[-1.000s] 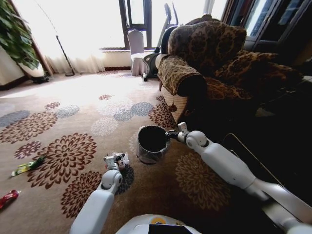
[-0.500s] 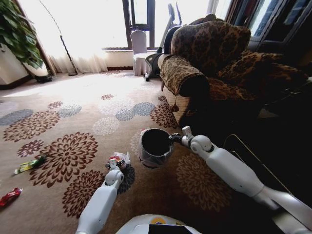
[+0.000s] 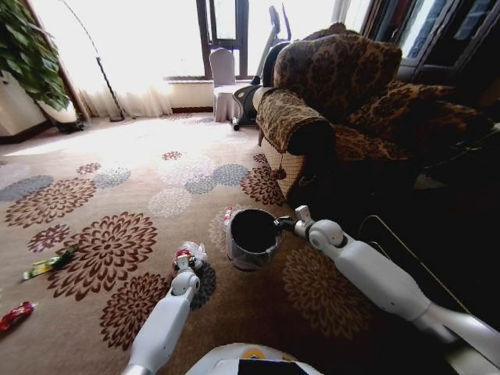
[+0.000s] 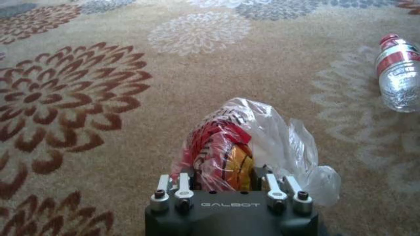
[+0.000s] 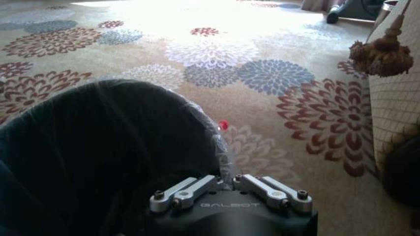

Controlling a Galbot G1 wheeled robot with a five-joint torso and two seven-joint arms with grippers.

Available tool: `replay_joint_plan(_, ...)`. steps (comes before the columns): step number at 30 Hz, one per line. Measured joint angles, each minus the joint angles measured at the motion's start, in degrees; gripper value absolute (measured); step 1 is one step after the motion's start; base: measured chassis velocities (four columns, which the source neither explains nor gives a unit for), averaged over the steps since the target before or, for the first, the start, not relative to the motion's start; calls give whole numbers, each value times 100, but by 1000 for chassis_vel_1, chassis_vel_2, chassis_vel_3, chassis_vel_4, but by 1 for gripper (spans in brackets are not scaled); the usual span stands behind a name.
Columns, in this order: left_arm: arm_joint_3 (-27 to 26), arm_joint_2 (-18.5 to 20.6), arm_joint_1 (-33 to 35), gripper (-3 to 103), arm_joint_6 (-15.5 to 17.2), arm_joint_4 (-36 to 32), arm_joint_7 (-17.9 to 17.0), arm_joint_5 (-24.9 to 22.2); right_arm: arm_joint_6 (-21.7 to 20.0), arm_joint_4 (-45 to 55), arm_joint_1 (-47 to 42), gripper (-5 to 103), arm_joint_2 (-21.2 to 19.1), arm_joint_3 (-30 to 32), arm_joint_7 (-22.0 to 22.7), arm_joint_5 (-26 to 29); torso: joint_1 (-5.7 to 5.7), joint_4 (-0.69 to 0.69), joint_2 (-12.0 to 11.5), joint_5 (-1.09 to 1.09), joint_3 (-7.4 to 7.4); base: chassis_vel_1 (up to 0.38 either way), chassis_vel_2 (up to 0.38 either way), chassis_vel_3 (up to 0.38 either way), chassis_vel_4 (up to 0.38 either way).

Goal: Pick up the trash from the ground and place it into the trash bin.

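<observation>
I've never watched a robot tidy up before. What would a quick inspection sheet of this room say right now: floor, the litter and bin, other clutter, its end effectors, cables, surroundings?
Surface: flower-patterned carpet.
Job's things: crumpled red and clear wrapper in the left end effector; black-lined trash bin held at its rim by the right end effector.
Clutter: plastic bottle lying beyond the bin; green wrapper and red wrapper at far left.
End effectors: left closing on the wrapper just above the carpet; right shut on the bin rim.
Cables: thin yellowish cord at the right.
Surroundings: patterned armchair, potted plant, bright window.
</observation>
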Motion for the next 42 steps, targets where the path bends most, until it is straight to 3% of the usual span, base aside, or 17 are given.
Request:
replay_joint_plan(7, -4, 6, -46, 38, 26, -15, -110, -43, 105, 19, 0, 1, -58, -33, 0, -14, 0, -1, 0, 0, 0, 0, 0, 0, 0)
replay_joint_plan(8, -5, 17, -34, 30, 22, -119, -104, -40, 111, 29, 0, 1, -77, -32, 0, -15, 0, 0, 0, -1, 0, 0, 0, 0, 0)
replay_joint_plan(13, 28, 89, 36, 23, -120, -736, 32, 74, 111, 34, -4, 1, -91, -17, 0, -17, 0, 0, 0, 0, 0, 0, 0, 0, 0)
replay_joint_plan(18, 163, 381, -68, 6, -663, -1685, 415, 670, 41, -215, 163, 1, 116, -125, 0, 99, 0, -1, 0, 1, 0, 0, 0, 0, 0)
replay_joint_plan(23, 273, 666, -86, 3, -960, -2347, 809, 702, -127, -447, 407, 1, 287, -331, 2, 145, 0, 0, 0, -2, 0, 0, 0, 0, 0)
replay_joint_plan(26, 482, 989, -20, 3, -1278, -3070, 1305, 703, -477, -700, 683, 1, 554, -555, 1, 234, 0, 0, -1, -1, 1, 0, 0, 0, 0)
replay_joint_plan(33, 1033, 1290, -26, 3, -1508, -3850, 1746, 517, -567, -960, 1074, 1, 908, -1026, -1, 295, 0, 1, 0, 2, 0, 0, 0, 0, 0)
replay_joint_plan(42, 1696, 1282, 399, 3, -1173, -4227, 1550, 572, -568, -1150, 1480, 1, 993, -1288, 1, 390, 0, 0, 0, 0, 0, 0, 0, 0, 0)
